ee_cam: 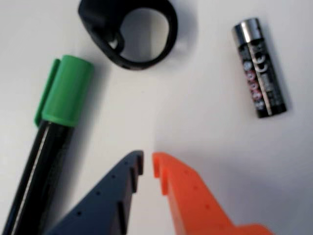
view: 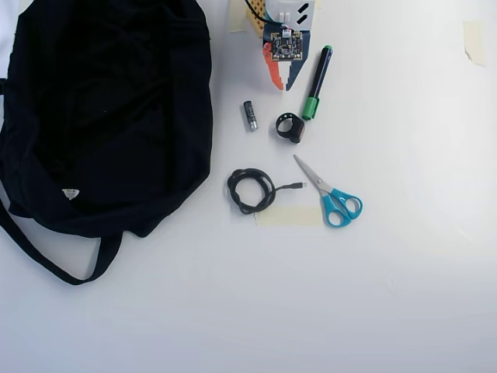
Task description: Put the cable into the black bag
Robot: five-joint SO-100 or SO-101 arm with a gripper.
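The cable (view: 232,186) is a thin black cord coiled in a small loop on the white table in the overhead view, its short plug end pointing right. It does not show in the wrist view. The black bag (view: 109,109) lies at the left, large and soft, with a white tag and a long strap. My gripper (view: 281,85) is at the top centre, well above the cable in the picture. Its orange and dark blue fingers are nearly together with nothing between them. In the wrist view my gripper (ee_cam: 147,164) hovers over bare table.
A black ring-shaped object (ee_cam: 98,24) (view: 295,132), a battery (ee_cam: 259,68) (view: 250,115) and a green-capped marker (ee_cam: 54,132) (view: 317,81) lie close round the gripper. Blue-handled scissors (view: 330,194) and a tape strip (view: 289,216) lie right of the cable.
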